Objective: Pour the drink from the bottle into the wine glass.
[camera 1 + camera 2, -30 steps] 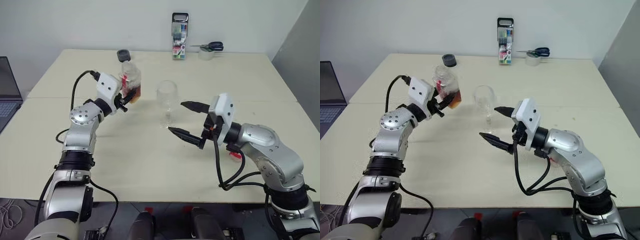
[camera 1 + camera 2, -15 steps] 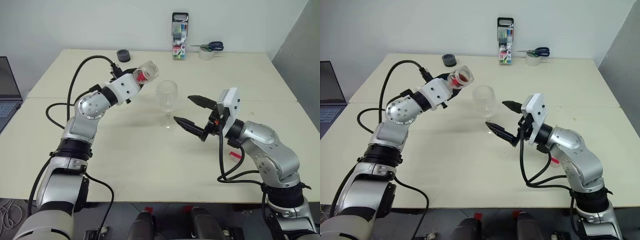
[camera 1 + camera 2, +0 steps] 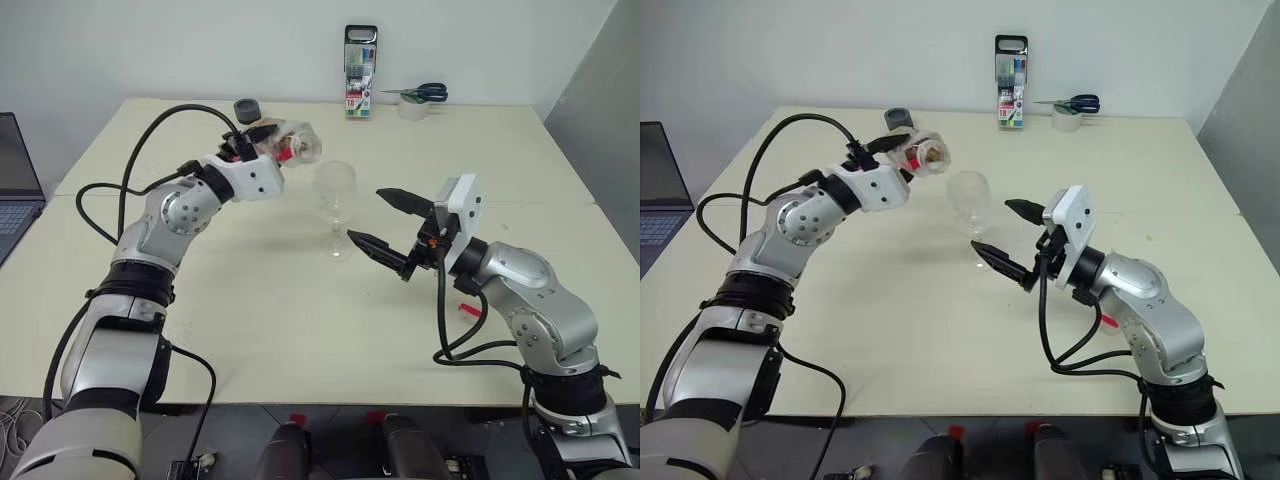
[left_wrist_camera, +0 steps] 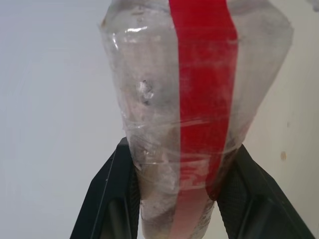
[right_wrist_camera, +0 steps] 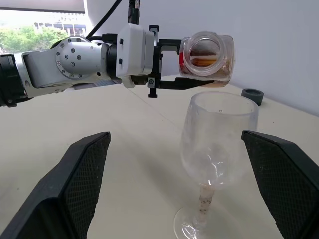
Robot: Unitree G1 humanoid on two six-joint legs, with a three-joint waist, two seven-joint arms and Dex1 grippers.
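My left gripper (image 3: 268, 142) is shut on the bottle (image 3: 293, 146), a clear bottle with a red label strip, and holds it tipped on its side. The bottle's open mouth (image 5: 206, 47) points at the wine glass (image 3: 335, 196) and hangs just above its rim on the left side. The drink (image 5: 203, 61) lies as a brown band inside the tipped bottle. In the left wrist view the two black fingers (image 4: 107, 199) clamp the bottle (image 4: 199, 99). My right gripper (image 3: 366, 215) stands open just right of the glass, not touching it.
A dark cap (image 3: 247, 108) lies on the table behind the bottle. A marker case (image 3: 360, 72) stands at the back, with scissors and a tape roll (image 3: 413, 100) beside it. A laptop (image 3: 12, 190) sits at the left edge. A small red thing (image 3: 468, 310) lies by my right arm.
My left arm has risen and rolled its wrist. The bottle has gone from upright to lying on its side with its mouth at the glass. The right gripper has barely moved.
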